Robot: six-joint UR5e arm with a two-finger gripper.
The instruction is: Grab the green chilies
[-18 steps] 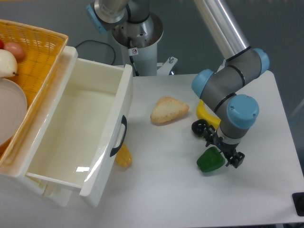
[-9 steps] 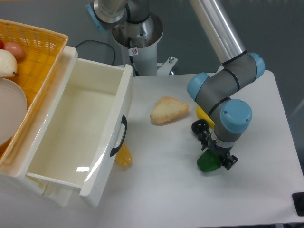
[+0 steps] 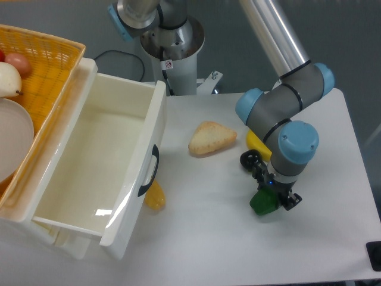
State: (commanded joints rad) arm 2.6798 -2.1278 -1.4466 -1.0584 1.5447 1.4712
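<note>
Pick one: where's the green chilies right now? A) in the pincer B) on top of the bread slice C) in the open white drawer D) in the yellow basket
A: the green chilies are held in the pincer.

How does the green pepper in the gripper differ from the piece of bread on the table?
The green pepper is glossy bright green and lumpy; the bread is pale tan and wedge-shaped. The pepper looks smaller than the bread. The pepper is held in the gripper, partly hidden by it; the bread lies in the open, clear of the arm. Only the bread rests on the white table.
</note>
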